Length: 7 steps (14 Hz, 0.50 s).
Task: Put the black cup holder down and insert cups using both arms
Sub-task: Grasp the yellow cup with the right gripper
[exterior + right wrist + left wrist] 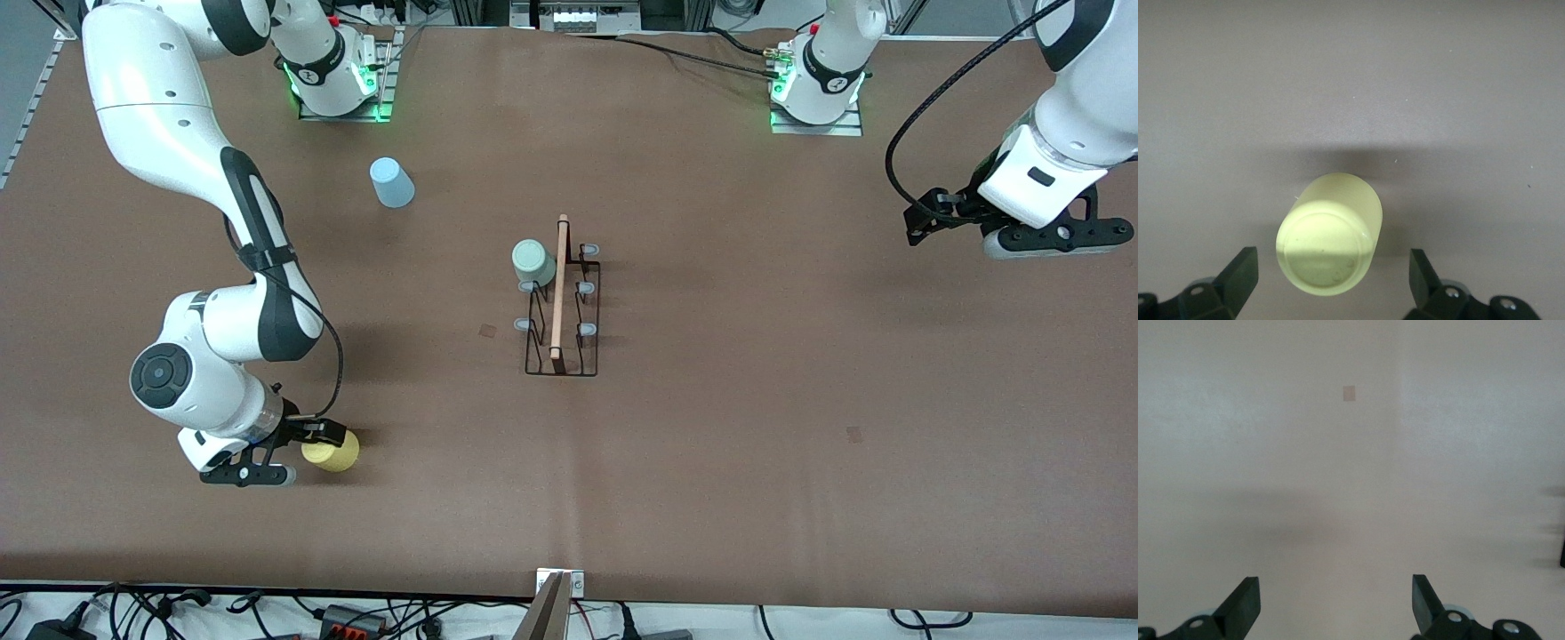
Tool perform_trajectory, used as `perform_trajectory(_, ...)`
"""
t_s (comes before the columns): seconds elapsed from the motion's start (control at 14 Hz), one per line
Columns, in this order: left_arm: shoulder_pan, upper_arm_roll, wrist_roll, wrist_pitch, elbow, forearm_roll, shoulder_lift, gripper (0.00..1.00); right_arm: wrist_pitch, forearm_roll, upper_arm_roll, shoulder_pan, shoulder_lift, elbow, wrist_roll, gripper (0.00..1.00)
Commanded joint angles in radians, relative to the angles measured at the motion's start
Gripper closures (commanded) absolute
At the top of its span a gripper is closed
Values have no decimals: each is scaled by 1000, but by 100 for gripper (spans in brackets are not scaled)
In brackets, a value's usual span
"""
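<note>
The right gripper (313,451) is low at the small yellow tapered plastic cup (332,451), which stands upside down on the brown matte table cover (800,427) near the front camera toward the right arm's end; in the right wrist view its fingers (1238,279) are spread wide with the cup's flat base (1326,252) between them, apparently not yet pinched. A smooth, light, tapered wall like this could slip upward or tip if the pads close off-centre or too high. The black thin-wire cup holder (563,333), with its pale wooden rod (558,289) and grey-tipped pegs, stands mid-table and carries 1 pale grey-green cup (532,262); a clumsy insertion might drag this light rack. The light blue cup (391,182) sits inverted near the right arm's base. The left gripper (1336,607) waits with fingers apart above bare cover.
</note>
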Motion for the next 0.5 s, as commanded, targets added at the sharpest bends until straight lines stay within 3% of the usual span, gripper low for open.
perform_trajectory(0.0,4,-1,10,-12,28,-8,13,0,13,-5,8,-2,30,37,-30,0)
perform_trajectory(0.43,6,1,13,-12,31,-8,15,0,30,-3,9,1,64,74,-30,0)
